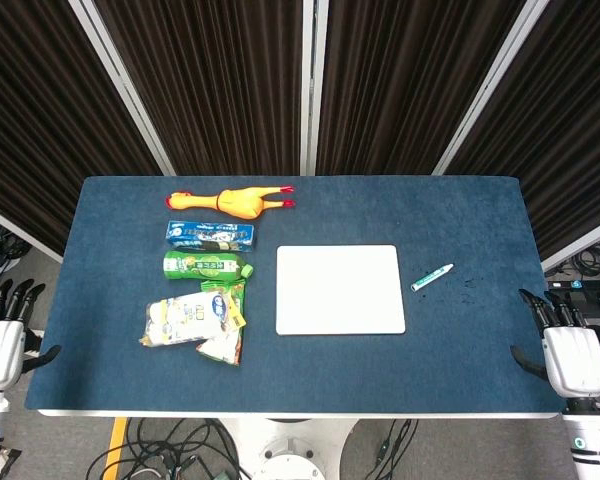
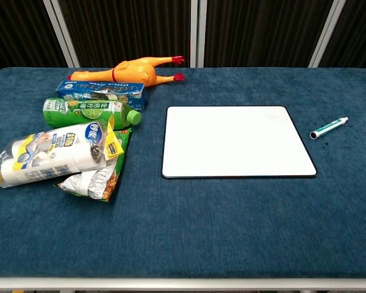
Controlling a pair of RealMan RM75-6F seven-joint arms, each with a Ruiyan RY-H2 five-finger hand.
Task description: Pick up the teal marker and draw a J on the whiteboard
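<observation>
A teal marker [image 1: 432,277] [image 2: 329,127] with a white barrel lies at an angle on the blue tablecloth, just right of a blank whiteboard [image 1: 340,289] [image 2: 237,141] in the middle of the table. Off the table's right edge, my right hand [image 1: 570,350] hangs open with fingers pointing forward, well short of the marker. My left hand [image 1: 2,330] is open too, beside the table's left edge. Neither hand appears in the chest view.
Left of the whiteboard sit a yellow rubber chicken [image 1: 235,201], a blue box [image 1: 211,235], a green bottle [image 1: 206,266], a snack packet and a pack of white rolls. Dark curtains stand behind the table [image 1: 460,215]. Cables lie on the floor below the front edge.
</observation>
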